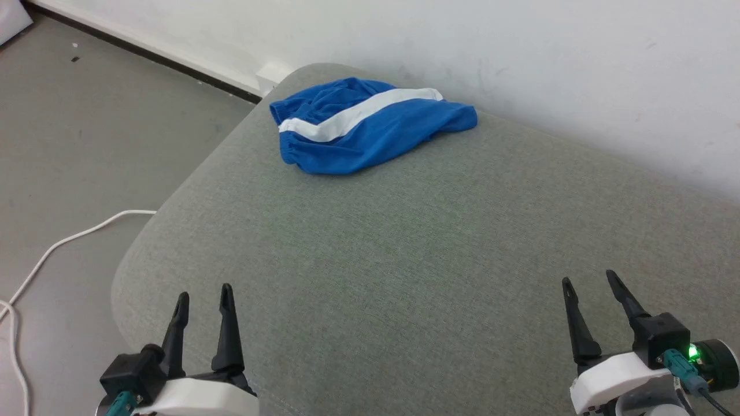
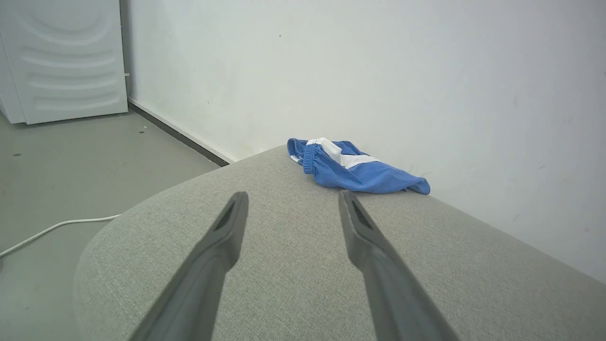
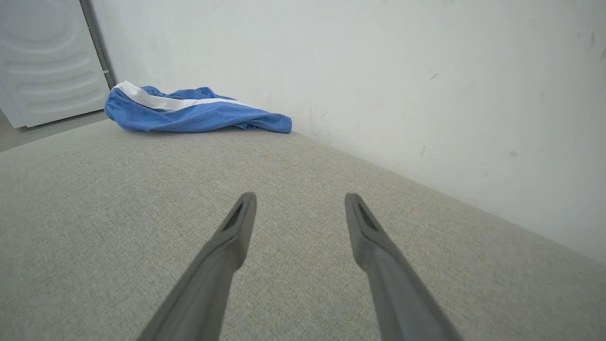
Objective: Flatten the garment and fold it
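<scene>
The blue shorts lie bunched in a heap at the far end of a grey fabric cushion, near the wall, with one white stripe across the top and the gathered waistband toward the left. No lettering shows. The same shorts appear ahead in the left wrist view, and the shorts sit far up-left in the right wrist view. My left gripper hovers open over the cushion's near left corner. My right gripper stands open at the near right. Both are far from the shorts and hold nothing.
A white wall runs right behind the cushion. The grey floor drops off to the left, with a white cable lying on it. A white appliance stands against the wall further left.
</scene>
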Controlling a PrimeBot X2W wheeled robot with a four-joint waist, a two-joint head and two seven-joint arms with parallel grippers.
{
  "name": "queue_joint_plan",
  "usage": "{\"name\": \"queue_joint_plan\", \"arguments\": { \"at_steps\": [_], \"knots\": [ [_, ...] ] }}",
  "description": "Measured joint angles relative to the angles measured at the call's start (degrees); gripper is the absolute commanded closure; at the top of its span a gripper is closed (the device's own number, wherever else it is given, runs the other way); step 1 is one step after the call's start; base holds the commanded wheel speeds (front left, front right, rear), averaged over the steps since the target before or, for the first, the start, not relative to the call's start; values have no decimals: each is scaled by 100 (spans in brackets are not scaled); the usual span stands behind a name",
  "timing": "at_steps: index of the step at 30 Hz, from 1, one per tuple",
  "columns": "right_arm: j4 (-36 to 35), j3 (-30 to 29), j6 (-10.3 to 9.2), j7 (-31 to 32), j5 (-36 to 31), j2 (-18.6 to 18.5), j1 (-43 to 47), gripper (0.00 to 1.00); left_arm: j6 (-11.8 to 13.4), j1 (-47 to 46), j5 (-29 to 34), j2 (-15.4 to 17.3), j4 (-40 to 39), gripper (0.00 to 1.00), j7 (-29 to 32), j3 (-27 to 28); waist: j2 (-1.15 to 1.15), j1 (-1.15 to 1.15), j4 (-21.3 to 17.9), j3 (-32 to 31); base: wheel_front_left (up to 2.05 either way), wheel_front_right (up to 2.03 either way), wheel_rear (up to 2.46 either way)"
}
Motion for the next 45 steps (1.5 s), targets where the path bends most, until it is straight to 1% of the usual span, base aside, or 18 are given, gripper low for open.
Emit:
{"name": "queue_joint_plan", "arguments": {
  "at_steps": [9,18,21,25,27,29,30,33,34,37,40,45],
  "knots": [
    [67,-42,0,-87,-64,1,-1,0,0,77,-114,0,21,0,-99,-18,0,0,205,6,0,0,0],
    [60,-60,0,-100,-65,2,-1,0,0,93,-143,-1,31,0,-99,-34,0,0,200,8,0,0,0],
    [57,-60,0,-101,-65,2,-1,0,-3,93,-318,0,15,0,-99,-73,0,0,186,12,0,0,0],
    [35,-81,0,-102,-66,3,-2,0,-57,60,-519,-1,-136,0,-100,-178,0,0,145,38,0,0,0],
    [-14,-140,0,-103,-92,3,-3,0,-172,-95,-658,1,-269,0,-102,-265,0,0,122,71,0,0,0],
    [-85,-231,0,-99,-132,4,-4,0,-291,-400,-622,24,-382,0,-80,-396,0,0,111,119,0,0,0],
    [-132,-276,0,-96,-160,4,-4,0,-327,-600,-597,73,-449,0,31,-444,0,0,108,149,0,0,0],
    [-299,-413,0,-35,-245,5,-18,0,-404,-1362,-645,282,-684,0,566,-486,0,0,97,260,0,0,0],
    [-372,-452,0,1,-281,5,-34,0,-402,-1646,-727,310,-720,0,776,-457,0,0,93,309,0,0,0],
    [-589,-499,0,111,-394,3,-136,0,-394,-2487,-756,528,-661,0,1277,-367,0,1,69,477,0,0,0],
    [-840,-466,0,237,-534,7,-246,0,-378,-3300,-753,805,-328,0,1682,-299,0,1,13,671,0,0,0],
    [-1351,-360,0,509,-784,8,-448,0,-393,-4495,-907,1222,708,0,2301,-121,0,1,-142,1060,0,0,0]
  ]
}}
